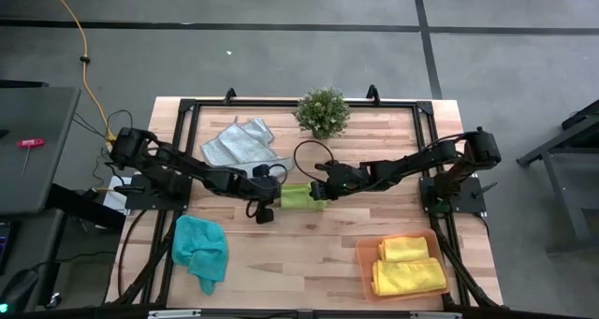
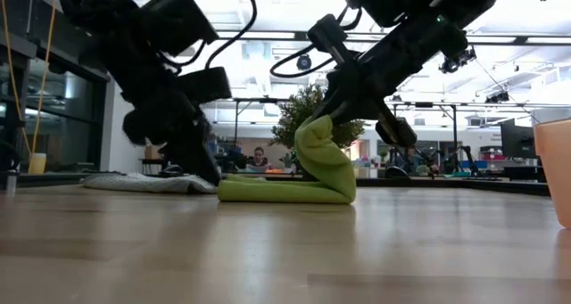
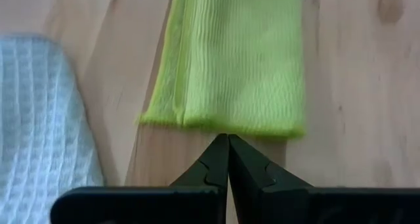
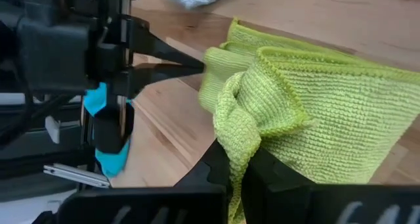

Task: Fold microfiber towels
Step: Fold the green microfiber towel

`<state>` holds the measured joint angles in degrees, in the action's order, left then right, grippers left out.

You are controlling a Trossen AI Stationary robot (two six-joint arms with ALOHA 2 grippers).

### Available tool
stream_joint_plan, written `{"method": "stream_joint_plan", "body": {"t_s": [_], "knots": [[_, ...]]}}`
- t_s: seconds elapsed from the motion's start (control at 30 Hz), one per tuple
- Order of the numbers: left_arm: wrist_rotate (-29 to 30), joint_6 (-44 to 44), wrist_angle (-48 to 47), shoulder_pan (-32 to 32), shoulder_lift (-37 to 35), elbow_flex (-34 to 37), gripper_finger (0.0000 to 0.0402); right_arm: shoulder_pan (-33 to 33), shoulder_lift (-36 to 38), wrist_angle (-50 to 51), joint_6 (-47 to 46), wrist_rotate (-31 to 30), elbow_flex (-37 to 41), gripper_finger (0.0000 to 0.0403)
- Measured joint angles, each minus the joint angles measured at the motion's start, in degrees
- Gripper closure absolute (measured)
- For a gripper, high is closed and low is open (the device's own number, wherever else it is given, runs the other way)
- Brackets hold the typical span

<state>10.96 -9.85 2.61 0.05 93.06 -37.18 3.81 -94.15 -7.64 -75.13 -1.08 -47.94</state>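
Observation:
The lime green towel (image 1: 299, 196) lies mid-table as a folded strip (image 3: 230, 60). Its right end is raised and curled back over the rest (image 2: 323, 157). My right gripper (image 1: 322, 190) is shut on that raised end. My left gripper (image 1: 278, 195) is shut and low at the strip's left end (image 3: 228, 137). The grey towel (image 1: 239, 143) lies flat at the far left. The teal towel (image 1: 200, 249) lies crumpled at the near left. Two yellow towels (image 1: 408, 264) lie folded in the orange tray (image 1: 367, 263). My left gripper has its shut fingertips (image 4: 197, 65) right at the strip's left end edge (image 3: 223, 127), level with the table. I cannot tell whether they touch it. My right gripper pinches the bunched edge of the towel's right end (image 4: 244, 135) between its two fingers, several layers thick. It comes slanting down from the table's right. That end is lifted clear and bent over toward the left, while the rest of the strip (image 2: 268, 191) lies on the table.
A small potted plant (image 1: 323, 111) stands at the far edge, behind the grippers. The orange tray sits at the near right. A black cable (image 1: 309, 151) loops over the table between the arms. Bare wood (image 1: 299, 253) lies toward the near edge.

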Motion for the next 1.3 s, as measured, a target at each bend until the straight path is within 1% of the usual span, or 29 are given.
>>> {"method": "stream_joint_plan", "body": {"t_s": [0.3,0.57,0.77,0.87,1.1,1.17,1.3], "knots": [[-0.59,-1.03,5.88,-0.02,4.74,-0.1,0.0402,0.0,0.0,-0.11,-1.0,0.04,0.0,0.0403],[-0.18,-1.95,7.07,0.04,5.02,-0.12,0.0402,0.0,0.0,-0.62,-2.47,-1.07,0.0,0.0403],[-0.11,-1.95,7.76,0.07,5.08,-0.12,0.0401,0.0,0.0,-3.26,-1.98,-1.54,0.02,0.0399],[0.0,-1.96,7.9,0.07,5.08,-0.12,0.0401,0.0,0.02,-3.6,-1.91,-1.51,0.02,0.038],[0.03,-1.96,8.0,0.11,5.08,-0.15,0.0401,0.0,0.02,-5.49,-1.38,-1.48,0.02,0.0311],[0.04,-1.96,8.0,0.11,5.08,-0.15,0.0401,0.0,-0.02,-7.55,-1.38,-1.49,0.02,0.0293],[0.44,-1.97,8.18,0.11,5.08,-0.15,0.0401,-0.02,-2.81,-16.52,-2.35,-1.3,-0.01,0.0262]]}}
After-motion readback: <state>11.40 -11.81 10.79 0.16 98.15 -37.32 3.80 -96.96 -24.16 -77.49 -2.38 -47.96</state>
